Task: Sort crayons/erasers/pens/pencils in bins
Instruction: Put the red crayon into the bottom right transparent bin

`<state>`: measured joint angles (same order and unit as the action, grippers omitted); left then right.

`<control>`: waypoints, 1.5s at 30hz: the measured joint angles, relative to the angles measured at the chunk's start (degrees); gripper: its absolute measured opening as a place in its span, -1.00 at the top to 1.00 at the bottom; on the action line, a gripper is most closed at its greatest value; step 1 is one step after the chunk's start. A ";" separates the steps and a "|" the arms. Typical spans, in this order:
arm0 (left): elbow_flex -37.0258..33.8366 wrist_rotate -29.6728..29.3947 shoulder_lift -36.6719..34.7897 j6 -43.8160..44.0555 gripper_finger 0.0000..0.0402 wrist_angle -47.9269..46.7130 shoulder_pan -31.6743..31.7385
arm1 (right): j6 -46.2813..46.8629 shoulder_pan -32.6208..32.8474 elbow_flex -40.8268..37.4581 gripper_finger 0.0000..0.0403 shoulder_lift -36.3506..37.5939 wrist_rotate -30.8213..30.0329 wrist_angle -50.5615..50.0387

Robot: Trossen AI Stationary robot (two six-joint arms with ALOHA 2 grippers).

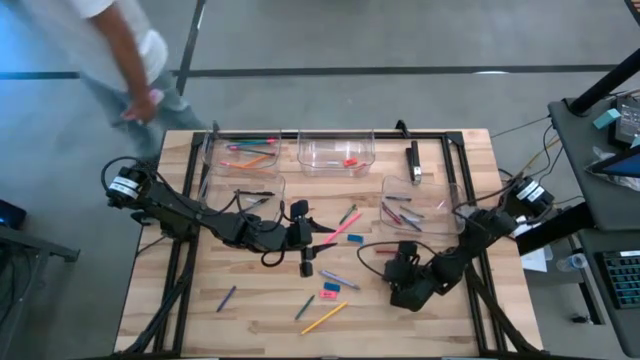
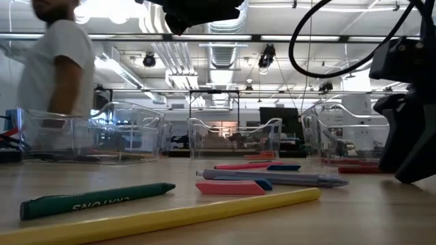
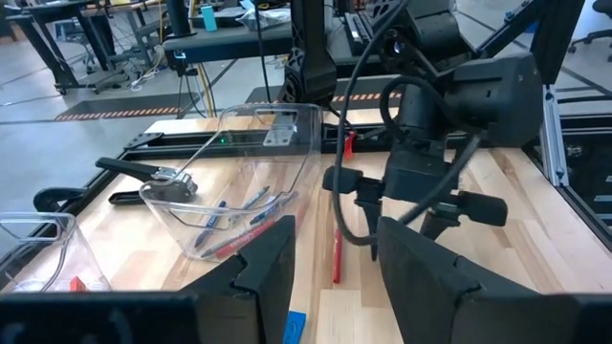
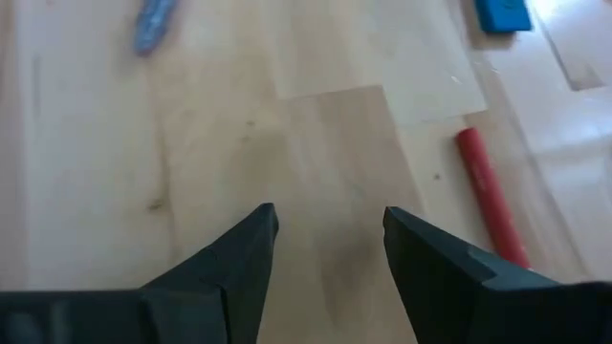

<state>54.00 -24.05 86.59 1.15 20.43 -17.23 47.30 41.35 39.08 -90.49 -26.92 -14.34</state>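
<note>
High view: wooden bench (image 1: pixel 250 320) with black frame; left gripper (image 1: pixel 306 262) near the centre, fingers pointing to the right, empty; a pink pencil (image 1: pixel 344 232) lies just beyond it; pink eraser (image 1: pixel 330 289) and blue eraser (image 1: pixel 304 298) lie a little to the near side of its fingertips; right gripper (image 1: pixel 398 268) sits right of centre, with a red crayon (image 1: pixel 386 252) just beside it; yellow pencil (image 1: pixel 324 317) and a small blue crayon (image 1: pixel 226 298) lie toward the near edge; four clear bins: far-left bin (image 1: pixel 245 152) holds pink and orange pencils; far-middle bin (image 1: pixel 336 152) holds a red-orange eraser; left-middle bin (image 1: pixel 244 195) holds dark pens, partly covered by the arm; right bin (image 1: pixel 420 205) holds red and blue crayons; a person (image 1: pixel 125 55) stands beyond the far-left corner, cut off by the edge.

Low view: green crayon (image 2: pixel 95 199) and yellow pencil (image 2: pixel 163 216) nearest; pink eraser (image 2: pixel 230 187) and a grey pen (image 2: pixel 279 178) behind; bins in a row farther back, contents hard to make out; both arms largely cut off.

Left wrist view: own fingers (image 3: pixel 273 263) spread, nothing between them; red crayon (image 3: pixel 336 256) lies on the bench beyond the gap; right arm stands past it; the bin of crayons (image 3: pixel 249 182) appears tilted.

Right wrist view: own fingers (image 4: pixel 253 244) spread, empty over bare wood; red crayon (image 4: pixel 490 196) to one side, apart from them; blue eraser (image 4: pixel 504 13) and a blue crayon (image 4: pixel 153 23) farther, cut off.
</note>
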 joint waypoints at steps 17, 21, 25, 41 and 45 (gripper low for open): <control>0.00 0.00 0.00 0.07 0.33 0.02 -0.09 | 16.09 -1.65 1.59 0.04 -0.16 -14.91 -5.64; 0.00 0.00 0.00 0.02 0.33 0.00 -0.09 | 15.67 -1.72 1.59 0.04 0.78 -16.63 -5.06; 0.00 0.00 0.00 0.02 0.33 -0.02 -0.09 | 16.46 -1.76 1.04 0.04 1.93 -18.56 -4.82; 0.00 0.00 0.00 0.04 0.33 0.02 -0.09 | 20.86 -1.70 -5.61 0.04 1.56 -11.25 -1.17; 0.00 0.00 0.00 0.10 0.33 0.02 -0.10 | 19.23 0.18 -5.23 0.04 1.92 -8.54 -0.05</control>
<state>54.00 -24.05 86.59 1.25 20.45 -17.33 66.53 41.54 33.85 -88.57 -35.45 -14.39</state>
